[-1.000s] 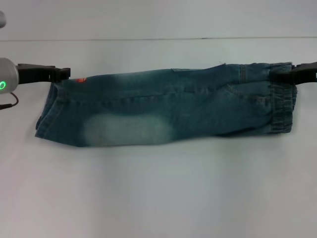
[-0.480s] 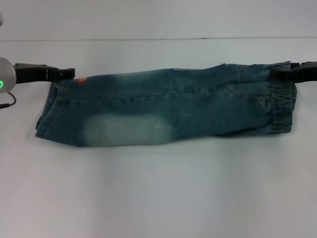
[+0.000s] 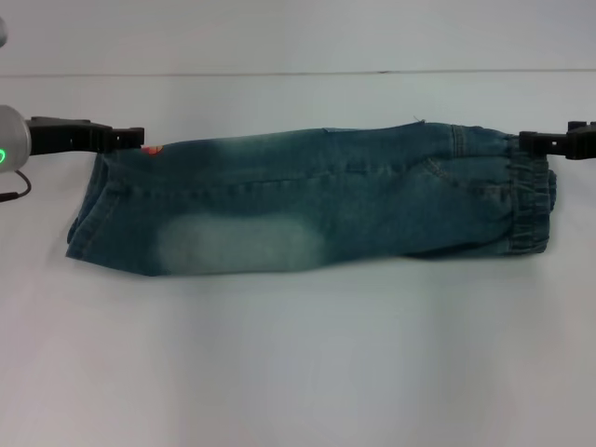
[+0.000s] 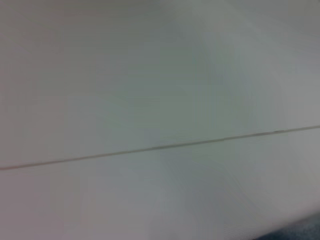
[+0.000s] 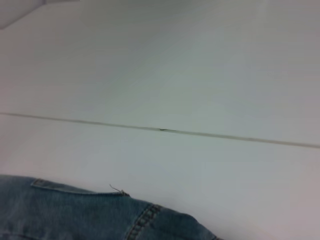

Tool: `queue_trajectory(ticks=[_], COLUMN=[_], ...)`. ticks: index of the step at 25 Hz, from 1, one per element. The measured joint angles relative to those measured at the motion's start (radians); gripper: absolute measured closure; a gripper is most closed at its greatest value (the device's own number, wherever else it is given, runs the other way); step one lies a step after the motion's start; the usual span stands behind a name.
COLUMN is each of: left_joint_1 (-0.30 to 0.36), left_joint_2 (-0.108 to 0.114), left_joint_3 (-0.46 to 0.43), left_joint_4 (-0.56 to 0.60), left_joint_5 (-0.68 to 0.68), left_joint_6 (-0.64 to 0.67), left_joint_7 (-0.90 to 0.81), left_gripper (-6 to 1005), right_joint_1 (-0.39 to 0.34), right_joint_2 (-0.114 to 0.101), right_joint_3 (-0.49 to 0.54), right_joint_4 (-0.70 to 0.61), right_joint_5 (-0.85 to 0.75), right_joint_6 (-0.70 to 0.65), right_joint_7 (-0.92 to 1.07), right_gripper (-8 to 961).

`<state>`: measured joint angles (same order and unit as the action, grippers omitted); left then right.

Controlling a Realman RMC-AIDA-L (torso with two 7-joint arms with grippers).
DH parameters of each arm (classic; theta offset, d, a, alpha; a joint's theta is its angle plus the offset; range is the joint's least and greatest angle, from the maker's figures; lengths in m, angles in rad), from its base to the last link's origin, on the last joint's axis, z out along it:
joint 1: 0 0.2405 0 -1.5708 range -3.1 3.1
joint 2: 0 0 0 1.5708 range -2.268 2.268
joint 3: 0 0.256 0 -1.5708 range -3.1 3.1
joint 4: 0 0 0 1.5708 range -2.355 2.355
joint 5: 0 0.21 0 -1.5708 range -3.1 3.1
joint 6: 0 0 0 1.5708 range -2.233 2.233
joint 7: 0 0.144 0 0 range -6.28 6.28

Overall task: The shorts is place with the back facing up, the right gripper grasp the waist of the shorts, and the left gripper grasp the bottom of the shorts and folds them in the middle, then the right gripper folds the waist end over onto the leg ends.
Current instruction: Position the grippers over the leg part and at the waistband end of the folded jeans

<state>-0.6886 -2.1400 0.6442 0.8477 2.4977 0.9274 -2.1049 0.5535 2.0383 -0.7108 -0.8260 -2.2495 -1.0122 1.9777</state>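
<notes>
The blue denim shorts (image 3: 307,200) lie flat on the white table, folded lengthwise into a long strip. The waist (image 3: 533,196) is at the right and the leg ends (image 3: 93,219) at the left. My left gripper (image 3: 138,138) sits at the far corner of the leg ends, beside a small orange tag (image 3: 153,149). My right gripper (image 3: 526,142) hovers just off the far corner of the waist, open and holding nothing. The right wrist view shows a denim edge (image 5: 75,215) low in the picture.
A thin seam (image 3: 279,74) runs across the white table (image 3: 298,354) behind the shorts. It also appears in both wrist views, as the seam (image 4: 160,147) and the seam (image 5: 165,130).
The right gripper has drawn back to the right off the waist, and the waist corner has dropped flat. The left gripper has edged slightly right at the leg corner.
</notes>
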Motion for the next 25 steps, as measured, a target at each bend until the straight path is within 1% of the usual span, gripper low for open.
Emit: queue_trajectory(ticks=[3, 9, 11, 14, 15, 16, 22, 25], left_joint_1=[0.000, 0.007, 0.011, 0.014, 0.014, 0.014, 0.017, 0.015], left_joint_2=[-0.001, -0.009, -0.010, -0.018, -0.020, -0.022, -0.017, -0.017], left_joint_3=[0.000, 0.009, 0.009, 0.009, 0.009, 0.010, 0.011, 0.011], left_joint_4=[0.004, 0.047, 0.067, 0.107, 0.116, 0.126, 0.134, 0.131], left_joint_5=[0.002, 0.000, -0.009, -0.016, -0.019, -0.022, -0.094, -0.120], left_joint_6=[0.008, 0.077, 0.124, 0.205, 0.223, 0.244, 0.340, 0.364], left_joint_7=[-0.001, -0.001, -0.002, -0.001, 0.000, 0.001, 0.019, 0.025], left_gripper=[111, 112, 112, 112, 111, 111, 112, 112], right_joint_1=[-0.018, -0.047, -0.067, -0.106, -0.132, -0.132, -0.201, -0.215], right_joint_2=[0.013, 0.025, 0.026, 0.026, 0.026, 0.026, 0.030, 0.032], right_joint_3=[0.004, 0.045, 0.050, 0.052, 0.055, 0.055, 0.085, 0.097], right_joint_4=[-0.030, -0.044, -0.044, -0.044, -0.046, -0.046, -0.046, -0.039], right_joint_5=[0.002, 0.034, 0.074, 0.143, 0.185, 0.185, 0.265, 0.271], right_joint_6=[-0.010, -0.078, -0.103, -0.137, -0.156, -0.156, -0.193, -0.197], right_joint_7=[0.004, 0.007, -0.006, -0.031, -0.040, -0.040, -0.084, -0.100], right_gripper=[28, 25, 26, 28, 29, 29, 32, 33])
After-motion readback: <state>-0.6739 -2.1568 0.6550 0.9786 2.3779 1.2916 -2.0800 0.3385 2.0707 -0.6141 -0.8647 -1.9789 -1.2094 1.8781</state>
